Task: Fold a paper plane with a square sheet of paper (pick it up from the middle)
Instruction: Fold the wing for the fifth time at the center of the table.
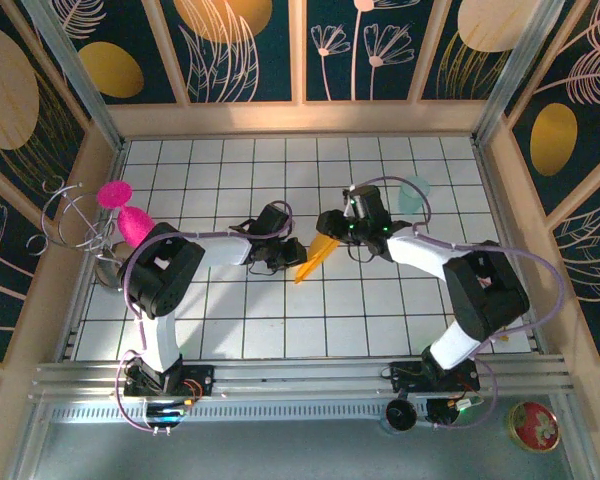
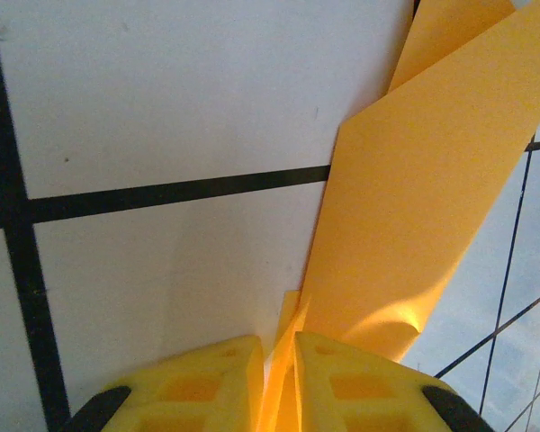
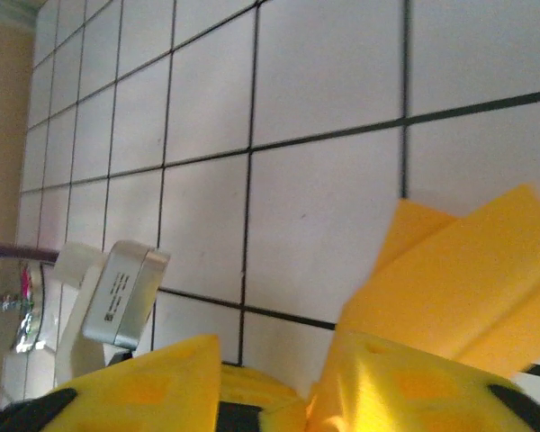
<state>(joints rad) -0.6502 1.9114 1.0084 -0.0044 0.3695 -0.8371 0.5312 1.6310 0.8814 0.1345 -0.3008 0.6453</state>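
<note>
top view, table: white table with a black grid (image 1: 230, 320), both my arms reaching in from the near edge.
top view, paper: orange-yellow paper sheet (image 1: 316, 257), folded into a narrow pointed strip. It sits near mid-table between my two wrists, slanting from the near left to the far right.
top view, left arm: my left arm (image 1: 160, 275) comes in from the left, with the left jaws at the near-left tip of the paper.
top view, right arm: my right arm (image 1: 480, 285) comes in from the right, with the right jaws at the far-right end of the paper.
top view, other: pale teal cup (image 1: 414, 192) behind my right wrist, apart from the paper. Pink petal-like pieces (image 1: 132, 225) on a wire stand at the left edge. Round red tin (image 1: 533, 425) off the table, near right.
left wrist, jaws: closed on the paper, its thin edge pinched between my yellow fingers (image 2: 207, 387).
left wrist, paper: folded layers (image 2: 414, 198) fan up and to the right from the pinch, over white tile.
right wrist, jaws: parted, with a clear gap between my yellow fingers (image 3: 144, 396).
right wrist, paper: folded layers (image 3: 468, 270) on the right, touching the right-hand finger and not clamped.
right wrist, other: grey box on a white bracket (image 3: 117, 292) on the left.
</note>
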